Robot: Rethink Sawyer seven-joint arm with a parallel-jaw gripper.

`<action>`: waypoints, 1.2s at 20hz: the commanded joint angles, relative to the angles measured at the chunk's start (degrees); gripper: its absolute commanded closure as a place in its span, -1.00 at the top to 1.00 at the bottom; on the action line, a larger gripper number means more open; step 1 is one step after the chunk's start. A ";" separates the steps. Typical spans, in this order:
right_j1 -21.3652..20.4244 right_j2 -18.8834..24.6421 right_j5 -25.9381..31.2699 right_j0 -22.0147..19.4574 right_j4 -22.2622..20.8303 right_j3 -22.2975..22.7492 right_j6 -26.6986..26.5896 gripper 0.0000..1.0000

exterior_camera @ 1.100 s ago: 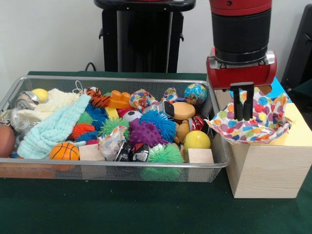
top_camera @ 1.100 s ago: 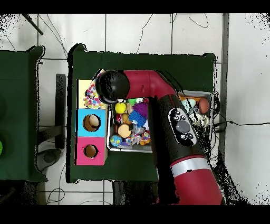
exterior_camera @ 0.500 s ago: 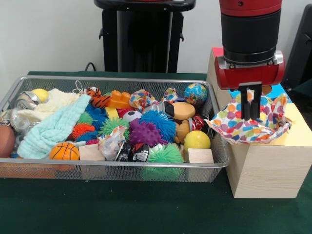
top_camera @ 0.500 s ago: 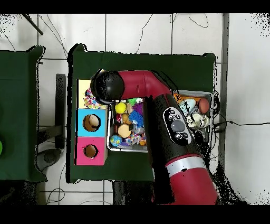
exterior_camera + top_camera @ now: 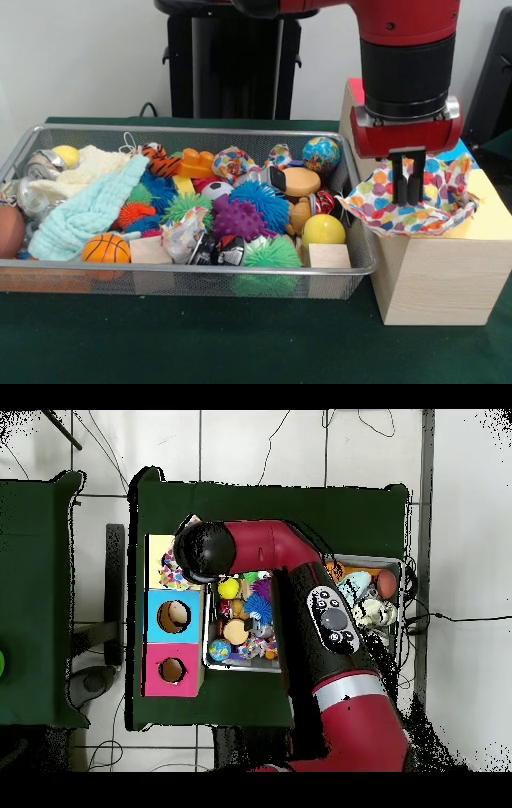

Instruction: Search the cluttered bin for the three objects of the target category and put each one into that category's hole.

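At nine o'clock in the front view the bin (image 5: pixel 184 210) sits on the green worktop (image 5: pixel 200 344), still packed: a mint cloth (image 5: pixel 92 210) at its left end, a small basketball (image 5: pixel 106 249) at the near wall, spiky balls (image 5: pixel 240 218) in the middle, a yellow ball (image 5: pixel 323 230) and a globe ball (image 5: pixel 321 154) toward the right end. At three o'clock stands the box (image 5: pixel 436 276), and a dotted cloth (image 5: pixel 408 202) lies spread over its top, sagging in the middle over the near hole. The gripper (image 5: pixel 408 192) hangs right above it, fingers clenched close together with their tips at the cloth. I cannot tell for sure whether they pinch the fabric or merely press it. By my reading, this cloth is being pushed into its hole and is not yet through. The mint cloth, possibly the same category, remains to be fetched.
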 commanded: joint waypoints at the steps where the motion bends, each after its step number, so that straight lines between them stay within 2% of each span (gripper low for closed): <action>1: 3.78 2.20 -4.95 -0.61 -2.79 2.23 -3.07 -1.00; 5: 3.95 2.14 -4.51 -0.49 -2.59 1.78 -3.29 -1.00; 11: 1.92 1.68 -0.17 0.20 -2.22 0.12 -4.14 -1.00; 20: 0.33 1.06 -1.02 0.80 -1.78 2.43 -1.96 -1.00; 24: 0.64 0.57 -3.21 1.20 -1.80 4.52 -0.08 -1.00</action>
